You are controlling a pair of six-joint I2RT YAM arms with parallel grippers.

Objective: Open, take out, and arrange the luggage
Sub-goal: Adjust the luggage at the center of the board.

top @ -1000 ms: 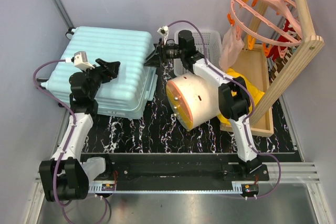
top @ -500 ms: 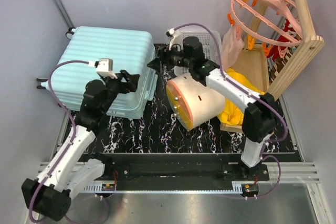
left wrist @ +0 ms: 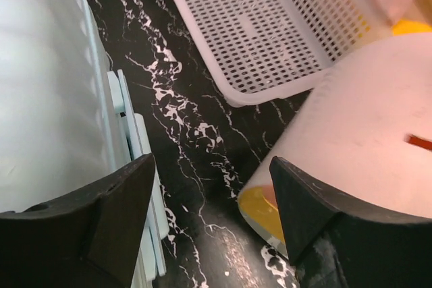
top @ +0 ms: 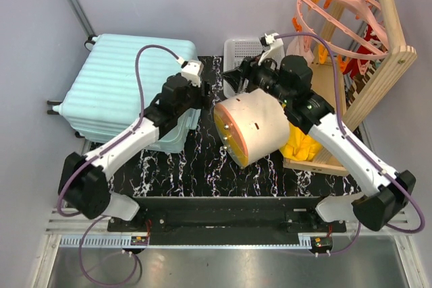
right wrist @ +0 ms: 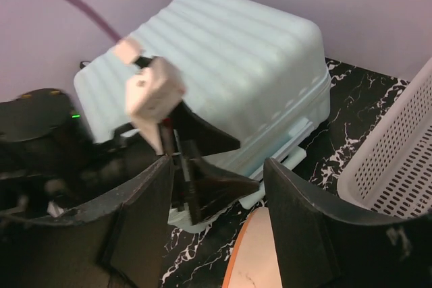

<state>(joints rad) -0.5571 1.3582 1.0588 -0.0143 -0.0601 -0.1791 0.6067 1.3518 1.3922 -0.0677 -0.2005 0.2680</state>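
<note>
The luggage (top: 125, 89), a pale mint ribbed suitcase, lies flat at the back left with its shell halves together. My left gripper (top: 204, 97) hangs open and empty by its right edge, over the black marble table. In the left wrist view the left gripper (left wrist: 212, 193) has the luggage (left wrist: 47, 85) to its left. My right gripper (top: 235, 80) is open and empty beside the basket, facing the left one. Through the right gripper (right wrist: 219, 187) I see the luggage (right wrist: 229, 65) and the left gripper (right wrist: 202, 166) close in front.
A cream cylinder with an orange end (top: 253, 129) lies mid-table, just right of the left gripper. A white mesh basket (top: 246, 48) stands behind it. A wooden rack (top: 378, 65) with pink hangers (top: 331, 11) and yellow cloth (top: 304, 143) fills the right side.
My left gripper has swung right, from over the luggage top to its right edge. My right gripper has drawn back to the right, away from the luggage and toward the basket.
</note>
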